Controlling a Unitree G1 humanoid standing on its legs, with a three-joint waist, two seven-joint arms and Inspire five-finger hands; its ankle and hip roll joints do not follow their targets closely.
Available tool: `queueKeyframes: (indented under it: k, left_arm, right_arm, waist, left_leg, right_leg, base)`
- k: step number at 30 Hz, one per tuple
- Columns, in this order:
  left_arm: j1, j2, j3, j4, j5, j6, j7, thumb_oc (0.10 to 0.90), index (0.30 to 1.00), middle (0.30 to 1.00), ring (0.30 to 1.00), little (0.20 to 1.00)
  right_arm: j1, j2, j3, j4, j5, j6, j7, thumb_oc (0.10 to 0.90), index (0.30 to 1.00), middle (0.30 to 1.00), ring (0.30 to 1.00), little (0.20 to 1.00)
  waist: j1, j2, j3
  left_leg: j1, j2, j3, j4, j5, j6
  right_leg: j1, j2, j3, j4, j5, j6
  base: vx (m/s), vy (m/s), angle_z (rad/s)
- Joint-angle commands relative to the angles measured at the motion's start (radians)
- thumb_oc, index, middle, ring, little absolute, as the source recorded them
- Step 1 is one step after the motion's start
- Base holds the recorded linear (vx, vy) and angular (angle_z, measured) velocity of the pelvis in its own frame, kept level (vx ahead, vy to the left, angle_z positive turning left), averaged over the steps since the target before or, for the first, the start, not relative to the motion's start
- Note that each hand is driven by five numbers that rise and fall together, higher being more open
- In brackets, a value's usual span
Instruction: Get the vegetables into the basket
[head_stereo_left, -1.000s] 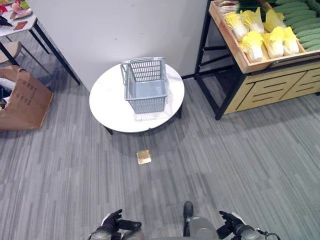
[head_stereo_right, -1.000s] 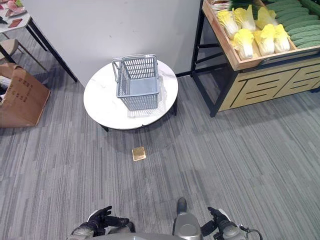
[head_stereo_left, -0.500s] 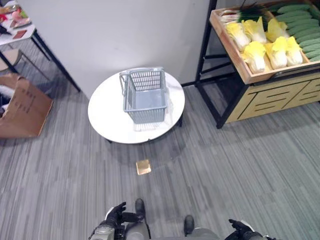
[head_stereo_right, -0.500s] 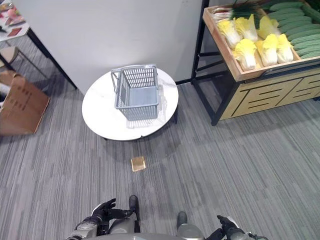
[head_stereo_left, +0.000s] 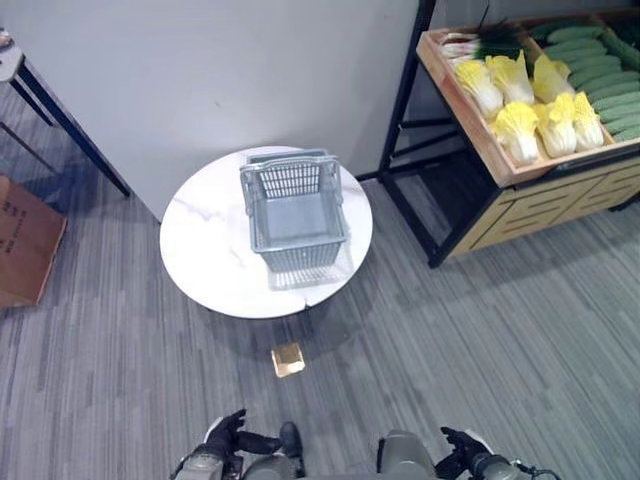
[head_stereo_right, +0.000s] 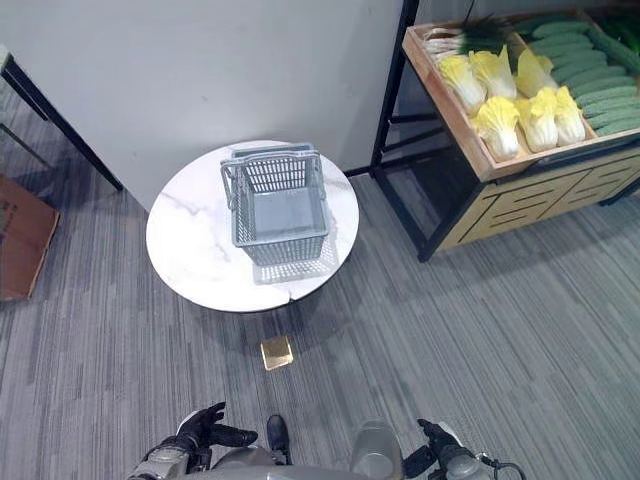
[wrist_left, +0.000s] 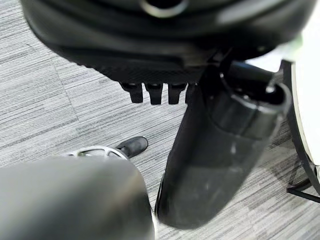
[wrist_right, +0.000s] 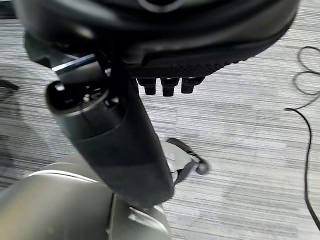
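The grey plastic mesh basket (head_stereo_left: 294, 212) stands empty on the round white marble-topped table (head_stereo_left: 205, 255), and the yellow-leafed cabbages (head_stereo_left: 535, 105) and green cucumbers (head_stereo_left: 600, 60) lie in the wooden display crate (head_stereo_left: 478, 130) at the far right, well apart from it. Against the earlier pictures the whole scene has shifted, the table showing nearer and more central, so the camera has moved, not the things. The left hand (head_stereo_left: 228, 438) and right hand (head_stereo_left: 462, 448) hang low at the near edge, both empty with relaxed, loosely spread fingers (head_stereo_right: 213, 413), as before.

Both the left hand (head_stereo_right: 200, 432) and the right hand (head_stereo_right: 437, 452) are dark, black-fingered, on silver-grey forearms. Each wrist view shows a thick, smooth black thumb beside short ribbed fingertips (wrist_right: 169, 86); a white cover possibly edges the left thumb.
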Motion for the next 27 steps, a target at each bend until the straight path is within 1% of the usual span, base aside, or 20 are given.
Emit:
queueKeyframes:
  k: [1, 3, 5, 6, 7, 8, 9, 10, 12, 13, 14, 16, 18, 20, 21, 22, 23, 24, 25, 27]
  left_arm:
    - [0.01, -0.019, 0.021, 0.024, 0.064, -0.008, 0.003, 0.9, 1.0, 1.0, 1.0, 1.0]
    - [0.008, -0.019, 0.024, 0.035, 0.072, -0.01, 0.0, 0.9, 1.0, 1.0, 1.0, 1.0]
    - [0.015, -0.02, 0.031, 0.044, 0.078, -0.009, 0.0, 0.9, 1.0, 1.0, 1.0, 1.0]
    - [0.018, -0.025, 0.034, 0.05, 0.077, -0.006, 0.0, 0.9, 1.0, 1.0, 1.0, 1.0]
    - [0.018, -0.025, 0.034, 0.05, 0.077, -0.006, 0.0, 0.9, 1.0, 1.0, 1.0, 1.0]
    - [0.017, -0.026, 0.037, 0.056, 0.077, -0.005, 0.0, 0.9, 1.0, 1.0, 1.0, 1.0]
    - [0.015, -0.032, 0.035, 0.057, 0.076, -0.003, 0.001, 0.9, 1.0, 1.0, 1.0, 1.0]
    - [0.015, -0.032, 0.035, 0.057, 0.076, -0.003, 0.001, 0.9, 1.0, 1.0, 1.0, 1.0]
    - [0.01, -0.035, 0.039, 0.052, 0.066, -0.003, 0.004, 0.9, 1.0, 1.0, 1.0, 1.0]
    - [0.01, -0.036, 0.041, 0.042, 0.045, -0.005, 0.006, 0.9, 1.0, 1.0, 1.0, 1.0]
    - [0.01, -0.036, 0.041, 0.042, 0.045, -0.005, 0.006, 0.9, 1.0, 1.0, 1.0, 1.0]
    - [0.007, -0.036, 0.032, 0.034, 0.042, -0.007, 0.012, 0.9, 1.0, 1.0, 1.0, 1.0]
    - [0.006, -0.034, 0.025, 0.03, 0.046, -0.008, 0.018, 0.9, 1.0, 1.0, 1.0, 1.0]
    - [0.002, -0.034, 0.022, 0.034, 0.053, -0.009, 0.024, 0.9, 1.0, 1.0, 1.0, 1.0]
    - [0.002, -0.034, 0.022, 0.034, 0.053, -0.009, 0.024, 0.9, 1.0, 1.0, 1.0, 1.0]
    - [0.003, -0.036, 0.019, 0.039, 0.06, -0.008, 0.028, 0.9, 1.0, 1.0, 1.0, 1.0]
    - [0.003, -0.035, 0.017, 0.046, 0.071, -0.009, 0.03, 0.9, 1.0, 1.0, 1.0, 1.0]
    - [0.003, -0.035, 0.017, 0.046, 0.071, -0.009, 0.03, 0.9, 1.0, 1.0, 1.0, 1.0]
    - [0.004, -0.032, 0.02, 0.046, 0.075, -0.01, 0.035, 0.9, 1.0, 1.0, 1.0, 1.0]
    - [0.005, -0.03, 0.022, 0.051, 0.089, -0.006, 0.037, 0.9, 1.0, 1.0, 1.0, 1.0]
  right_arm:
    - [-0.001, 0.001, 0.036, -0.01, 0.004, -0.011, 0.007, 0.9, 1.0, 1.0, 1.0, 1.0]
    - [0.001, 0.002, 0.038, -0.008, 0.001, -0.011, 0.011, 0.9, 1.0, 1.0, 1.0, 1.0]
    - [0.005, 0.003, 0.041, -0.014, -0.007, -0.009, 0.017, 0.9, 1.0, 1.0, 1.0, 1.0]
    - [0.011, 0.0, 0.042, -0.016, -0.006, -0.008, 0.019, 0.9, 1.0, 1.0, 1.0, 1.0]
    - [0.011, 0.0, 0.042, -0.016, -0.006, -0.008, 0.019, 0.9, 1.0, 1.0, 1.0, 1.0]
    - [0.01, -0.006, 0.041, -0.015, -0.004, -0.01, 0.019, 0.9, 1.0, 1.0, 1.0, 1.0]
    - [0.007, -0.018, 0.04, -0.011, -0.004, -0.011, 0.015, 0.9, 1.0, 1.0, 1.0, 1.0]
    - [0.006, -0.018, 0.04, -0.011, -0.004, -0.011, 0.015, 0.9, 1.0, 1.0, 1.0, 1.0]
    - [0.004, -0.029, 0.035, -0.005, 0.007, -0.012, 0.011, 0.9, 1.0, 1.0, 1.0, 1.0]
    - [0.007, -0.039, 0.025, 0.002, 0.021, -0.015, 0.004, 0.9, 1.0, 1.0, 1.0, 1.0]
    - [0.007, -0.039, 0.025, 0.002, 0.021, -0.015, 0.004, 0.9, 1.0, 1.0, 1.0, 1.0]
    - [0.011, -0.048, 0.005, 0.018, 0.037, -0.011, -0.002, 0.9, 1.0, 1.0, 1.0, 1.0]
    - [0.019, -0.05, -0.004, 0.024, 0.038, -0.01, -0.005, 0.9, 1.0, 1.0, 1.0, 1.0]
    - [0.021, -0.049, -0.009, 0.03, 0.038, -0.007, -0.011, 0.9, 1.0, 1.0, 1.0, 1.0]
    - [0.021, -0.049, -0.009, 0.03, 0.038, -0.007, -0.011, 0.9, 1.0, 1.0, 1.0, 1.0]
    - [0.025, -0.047, -0.012, 0.032, 0.035, -0.005, -0.013, 0.9, 1.0, 1.0, 1.0, 1.0]
    - [0.027, -0.046, -0.015, 0.035, 0.028, -0.004, -0.014, 0.9, 1.0, 1.0, 1.0, 1.0]
    - [0.027, -0.046, -0.015, 0.035, 0.028, -0.004, -0.014, 0.9, 1.0, 1.0, 1.0, 1.0]
    - [0.027, -0.046, -0.022, 0.037, 0.023, -0.001, -0.016, 0.9, 1.0, 1.0, 1.0, 1.0]
    - [0.03, -0.042, -0.031, 0.04, 0.021, 0.001, -0.014, 0.9, 1.0, 1.0, 1.0, 1.0]
  waist:
    - [-0.044, -0.004, 0.035]
    - [-0.054, -0.002, 0.035]
    - [-0.06, -0.005, 0.03]
    - [-0.059, -0.003, 0.021]
    - [-0.06, -0.002, 0.021]
    - [-0.061, -0.001, 0.019]
    - [-0.058, 0.003, 0.022]
    - [-0.059, 0.003, 0.022]
    - [-0.056, 0.003, 0.023]
    - [-0.051, 0.008, 0.022]
    - [-0.052, 0.008, 0.022]
    - [-0.053, 0.015, 0.024]
    - [-0.054, 0.019, 0.019]
    - [-0.049, 0.024, 0.014]
    - [-0.049, 0.024, 0.015]
    - [-0.047, 0.028, 0.011]
    - [-0.046, 0.039, 0.012]
    - [-0.046, 0.039, 0.013]
    - [-0.044, 0.049, 0.008]
    - [-0.043, 0.054, -0.002]
  left_leg:
    - [0.041, -0.016, -0.065, 0.074, -0.039, -0.11]
    - [0.064, -0.013, -0.079, 0.073, -0.052, -0.118]
    - [0.088, -0.014, -0.094, 0.078, -0.065, -0.123]
    - [0.098, -0.005, -0.102, 0.117, -0.086, -0.134]
    - [0.097, -0.004, -0.103, 0.119, -0.087, -0.135]
    - [0.091, 0.002, -0.113, 0.164, -0.083, -0.147]
    - [0.066, 0.02, -0.118, 0.247, -0.058, -0.173]
    - [0.064, 0.021, -0.119, 0.249, -0.06, -0.173]
    - [0.034, 0.041, -0.128, 0.336, -0.023, -0.196]
    - [0.011, 0.049, -0.142, 0.384, 0.023, -0.21]
    - [0.011, 0.05, -0.143, 0.385, 0.023, -0.21]
    - [-0.01, 0.08, -0.119, 0.344, 0.058, -0.209]
    - [-0.031, 0.112, -0.077, 0.263, 0.05, -0.198]
    - [-0.053, 0.131, -0.067, 0.179, 0.055, -0.202]
    - [-0.05, 0.13, -0.066, 0.176, 0.056, -0.202]
    - [-0.08, 0.163, -0.059, 0.109, 0.087, -0.212]
    - [-0.105, 0.204, -0.037, 0.061, 0.151, -0.234]
    - [-0.105, 0.204, -0.037, 0.061, 0.151, -0.234]
    - [-0.105, 0.22, -0.023, 0.041, 0.168, -0.249]
    - [-0.085, 0.207, -0.015, 0.039, 0.151, -0.243]
  right_leg:
    - [0.027, 0.036, -0.014, -0.369, 0.335, 0.018]
    - [0.015, 0.041, -0.006, -0.413, 0.352, 0.023]
    - [0.015, 0.039, 0.001, -0.396, 0.363, 0.026]
    - [0.029, 0.043, -0.016, -0.393, 0.355, 0.013]
    - [0.03, 0.043, -0.017, -0.394, 0.355, 0.012]
    - [0.041, 0.05, -0.02, -0.395, 0.348, 0.0]
    - [0.07, 0.061, -0.044, -0.397, 0.33, -0.019]
    - [0.07, 0.062, -0.045, -0.397, 0.33, -0.02]
    - [0.092, 0.075, -0.058, -0.393, 0.306, -0.046]
    - [0.115, 0.084, -0.069, -0.391, 0.282, -0.062]
    - [0.116, 0.084, -0.07, -0.391, 0.282, -0.062]
    - [0.14, 0.082, -0.075, -0.39, 0.259, -0.065]
    - [0.155, 0.07, -0.082, -0.391, 0.239, -0.059]
    - [0.171, 0.062, -0.081, -0.399, 0.225, -0.05]
    - [0.173, 0.061, -0.081, -0.399, 0.224, -0.049]
    - [0.188, 0.047, -0.071, -0.409, 0.216, -0.039]
    - [0.21, 0.032, -0.062, -0.425, 0.214, -0.028]
    - [0.21, 0.032, -0.062, -0.425, 0.214, -0.028]
    - [0.226, 0.019, -0.052, -0.435, 0.21, -0.018]
    - [0.244, 0.01, -0.034, -0.437, 0.204, -0.012]
  base:
    - [0.19, -0.081, 0.23]
    - [0.28, -0.145, 0.45]
    - [0.27, -0.187, 0.45]
    - [0.14, -0.137, 0.21]
    - [0.2, -0.217, 0.16]
    - [0.15, -0.227, 0.14]
    - [0.15, -0.227, 0.26]
    - [0.13, -0.238, 0.24]
    - [0.13, -0.179, 0.21]
    - [0.13, -0.139, 0.15]
    - [0.14, -0.122, 0.17]
    - [0.12, -0.011, 0.1]
    - [0.15, 0.045, 0.05]
    - [0.13, 0.066, 0.14]
    - [0.18, 0.121, 0.18]
    - [0.25, 0.235, 0.22]
    - [0.25, 0.235, 0.26]
    - [0.26, 0.318, 0.19]
    - [0.19, 0.244, -0.12]
    - [0.2, 0.251, -0.38]
